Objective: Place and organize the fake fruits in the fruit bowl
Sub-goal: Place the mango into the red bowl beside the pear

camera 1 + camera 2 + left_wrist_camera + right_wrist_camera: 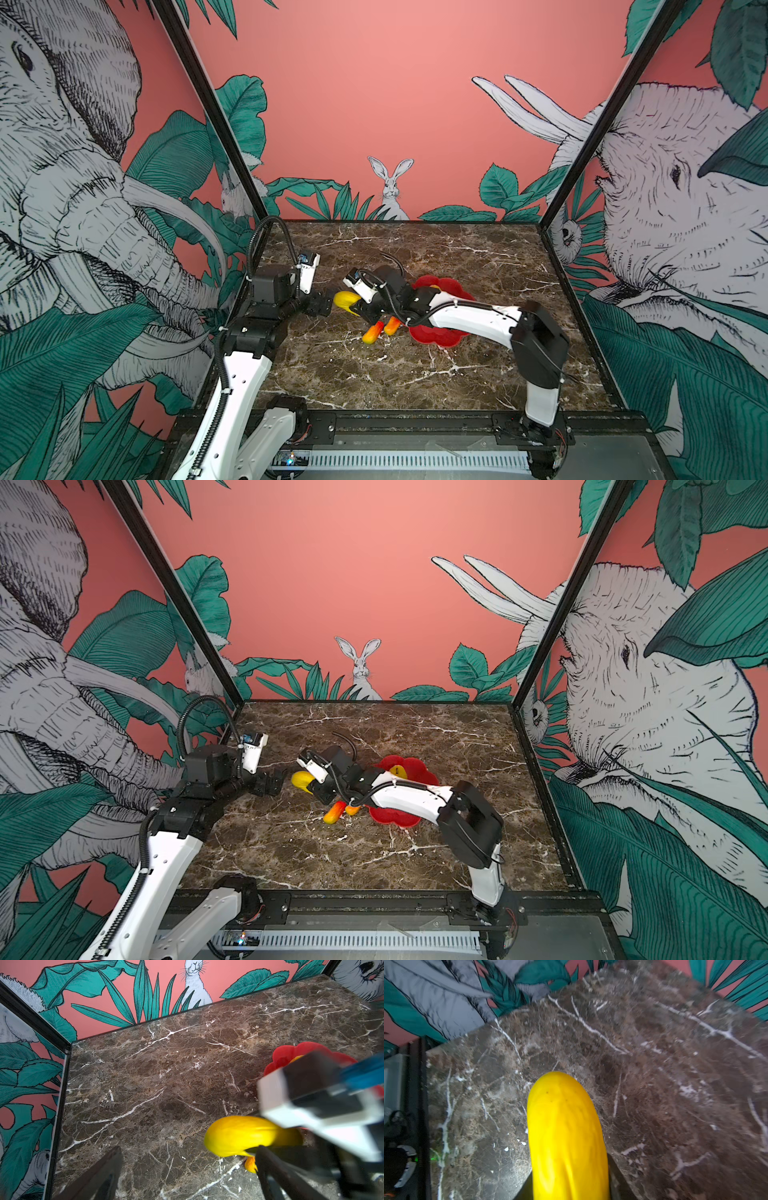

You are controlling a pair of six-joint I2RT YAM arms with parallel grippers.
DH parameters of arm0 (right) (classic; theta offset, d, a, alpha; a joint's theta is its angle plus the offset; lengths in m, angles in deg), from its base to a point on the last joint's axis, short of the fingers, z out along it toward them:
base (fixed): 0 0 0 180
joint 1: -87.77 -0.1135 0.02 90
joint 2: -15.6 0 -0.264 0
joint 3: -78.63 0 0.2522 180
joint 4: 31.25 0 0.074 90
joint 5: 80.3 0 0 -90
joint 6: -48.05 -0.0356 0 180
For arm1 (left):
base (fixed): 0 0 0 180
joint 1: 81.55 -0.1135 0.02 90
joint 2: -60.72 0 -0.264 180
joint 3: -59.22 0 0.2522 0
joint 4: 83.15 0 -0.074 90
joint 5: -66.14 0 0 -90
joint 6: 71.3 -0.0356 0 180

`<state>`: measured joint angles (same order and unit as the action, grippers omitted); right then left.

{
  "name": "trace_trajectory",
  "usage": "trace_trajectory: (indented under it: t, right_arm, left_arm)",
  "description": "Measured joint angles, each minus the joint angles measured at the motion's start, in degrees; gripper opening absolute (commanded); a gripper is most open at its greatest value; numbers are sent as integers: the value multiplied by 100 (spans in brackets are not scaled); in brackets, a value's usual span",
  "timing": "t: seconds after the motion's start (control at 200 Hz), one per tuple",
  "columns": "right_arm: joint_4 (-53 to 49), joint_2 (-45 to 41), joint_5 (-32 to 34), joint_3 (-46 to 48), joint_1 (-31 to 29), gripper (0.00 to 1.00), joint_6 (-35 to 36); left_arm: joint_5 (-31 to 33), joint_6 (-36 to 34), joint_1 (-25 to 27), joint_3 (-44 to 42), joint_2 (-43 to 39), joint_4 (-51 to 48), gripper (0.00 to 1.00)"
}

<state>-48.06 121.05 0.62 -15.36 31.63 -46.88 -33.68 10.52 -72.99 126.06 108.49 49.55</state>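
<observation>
Judging from both top views, the step in hand is picking up the yellow oblong fruit (345, 299). The right gripper (355, 309) reaches left across the fruit bowl (436, 338) and has that fruit at its tip, just left of the bowl. The fruit's long axis runs roughly left to right, and its free end points left at the left gripper (322, 305). Whether it has cleared the marble table (415, 374) I cannot tell. Two red-orange fruits (334, 812) lie on the table just near of the gripper, beside the bowl's left rim. A round yellow fruit (400, 769) sits inside the bowl (395, 818), towards its far side.

In the left wrist view the left gripper (188, 1149) has its fingers apart with nothing between them. The yellow fruit (239, 1136) lies close by one finger, and the bowl's scalloped rim (286, 1053) shows beyond it.

In the right wrist view the yellow fruit (564, 1136) points straight out from the right gripper (566, 1178). A dark finger lies against each flank, so the jaws look clamped on its rear half. The picture is blurred.

The next move likely calls for lifting the fruit and carrying it right over the petal rim. It should be laid flat beside the round fruit, leaving room for the others. With so much of it overhanging the grip, it may swing or slip.
</observation>
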Motion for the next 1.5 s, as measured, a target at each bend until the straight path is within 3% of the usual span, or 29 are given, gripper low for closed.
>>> trace_trajectory:
  t: [0.235, 0.495, 0.7, 0.845, 1.111, 1.336, 1.501]
  right_arm:
    - [11, -1040, 669, 1224, 741, 36, -109]
    - [-433, -1867, 1460, 2625, 837, 36, -212]
    - [-190, -1926, 1639, 3416, 1165, 36, -439]
    - [-59, -1650, 1637, 3486, 1318, 38, -555]
    - [63, -1423, 1600, 3340, 1318, 63, -584]
    - [-317, -1637, 1648, 2979, 1318, 76, -387]
    - [-841, -2380, 1552, 2691, 1290, 100, -55]
  left_arm:
    - [0, 0, 0, 0, 0, 0, 100]
    - [0, 0, 0, 0, 13, 0, 100]
    - [0, 0, 0, 0, 28, 0, 100]
    - [0, 0, 0, 0, 28, 0, 100]
    - [0, 0, 0, 0, 28, 0, 100]
    - [2, 0, 0, 0, 28, 0, 100]
    - [0, 0, 0, 0, 28, 0, 100]
